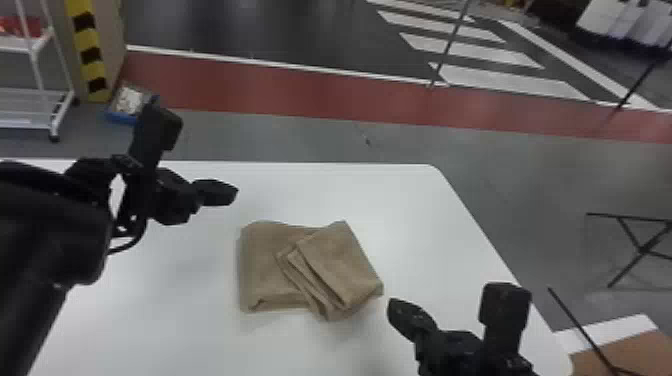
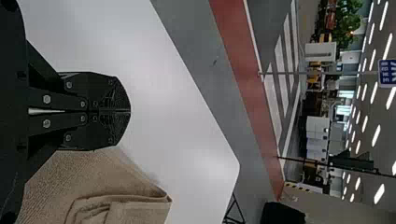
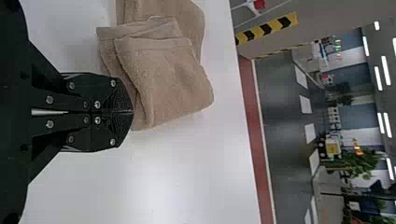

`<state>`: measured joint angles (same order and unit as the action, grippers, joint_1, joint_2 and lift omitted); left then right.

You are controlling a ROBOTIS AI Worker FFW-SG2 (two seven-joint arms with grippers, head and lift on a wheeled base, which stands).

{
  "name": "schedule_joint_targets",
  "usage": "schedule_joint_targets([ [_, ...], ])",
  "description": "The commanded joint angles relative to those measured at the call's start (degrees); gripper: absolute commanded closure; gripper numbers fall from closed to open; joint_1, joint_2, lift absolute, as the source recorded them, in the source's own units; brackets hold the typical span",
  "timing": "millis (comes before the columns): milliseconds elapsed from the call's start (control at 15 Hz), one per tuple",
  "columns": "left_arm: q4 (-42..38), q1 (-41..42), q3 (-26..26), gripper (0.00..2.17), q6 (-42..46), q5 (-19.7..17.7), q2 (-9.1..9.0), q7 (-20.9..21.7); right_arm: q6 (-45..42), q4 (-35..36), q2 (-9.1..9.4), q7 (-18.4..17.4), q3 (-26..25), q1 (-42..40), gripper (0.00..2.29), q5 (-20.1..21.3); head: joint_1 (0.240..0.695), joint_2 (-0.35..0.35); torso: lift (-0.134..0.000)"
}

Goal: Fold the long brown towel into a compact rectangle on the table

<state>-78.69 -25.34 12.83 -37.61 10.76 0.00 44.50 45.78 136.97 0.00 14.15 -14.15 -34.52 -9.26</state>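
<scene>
My left gripper (image 1: 233, 194) and right gripper (image 1: 394, 306): jaws narrowed to contact, empty. Between them, brown towel (image 1: 270, 260), folded, upper layers askew, on table (image 1: 190, 315), inward from far and right edges. Beyond far edge, on floor: blue tray (image 1: 120, 118), pale contents unclear.

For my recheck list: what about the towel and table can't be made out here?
Brown towel, head view: underside, hidden by its upper layers.
Towel, left wrist view: part cut off by bottom edge.
Towel, right wrist view: part cut off by top edge.
Table, head view: near side, cut off by bottom edge.
</scene>
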Motion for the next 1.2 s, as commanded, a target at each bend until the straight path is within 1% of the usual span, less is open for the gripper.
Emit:
schedule_joint_targets([
  [0,7.1,-3.5,0.0,2.14,4.2,1.3,-0.15,0.6,11.0,-0.8,0.05,0.0,3.4,5.1,1.95,4.7,0.695,-0.293,-0.125],
  [67,8.5,-3.9,0.1,2.14,6.0,2.4,-0.15,0.7,12.5,-1.3,0.05,0.0,4.4,6.2,1.95,6.0,0.695,-0.28,-0.125],
  [133,10.5,-4.6,0.1,2.14,8.3,3.3,-0.15,1.3,13.6,-2.1,0.05,0.0,5.2,7.5,1.95,6.5,0.695,-0.27,-0.125],
  [267,12.9,-5.7,0.1,2.14,9.2,3.8,-0.15,2.4,14.3,-3.7,0.05,0.0,6.7,9.2,1.95,6.8,0.695,-0.247,-0.125],
  [400,13.7,-5.8,0.1,2.14,10.0,4.9,-0.15,3.0,15.2,-4.6,0.05,0.0,6.6,10.9,1.95,6.7,0.695,-0.234,-0.125],
  [467,14.2,-5.8,0.3,2.14,10.2,5.9,-0.15,4.4,16.1,-5.2,0.05,0.0,6.5,11.8,1.95,6.8,0.695,-0.229,-0.125],
  [600,15.3,-6.0,1.8,2.14,10.2,6.5,-0.15,8.2,16.6,-5.8,0.05,0.0,6.4,13.6,1.95,6.6,0.695,-0.228,-0.125],
  [667,15.3,-6.0,2.8,2.14,10.2,6.9,-0.15,9.2,16.6,-6.1,0.05,0.0,6.3,14.4,1.95,6.5,0.695,-0.237,-0.125],
  [800,15.3,-6.0,3.2,2.14,10.2,8.0,-0.15,11.8,16.6,-6.8,0.05,0.0,6.2,16.1,1.95,6.3,0.695,-0.246,-0.125],
  [1000,16.2,-6.0,3.2,2.14,10.2,8.7,-0.15,15.1,17.5,-8.4,0.05,0.0,6.1,18.4,1.95,6.4,0.695,-0.255,-0.125],
  [1133,17.3,-6.0,3.3,2.14,10.2,10.2,-0.15,16.0,17.6,-9.6,0.05,0.0,6.1,19.8,1.95,6.4,0.695,-0.256,-0.125],
])
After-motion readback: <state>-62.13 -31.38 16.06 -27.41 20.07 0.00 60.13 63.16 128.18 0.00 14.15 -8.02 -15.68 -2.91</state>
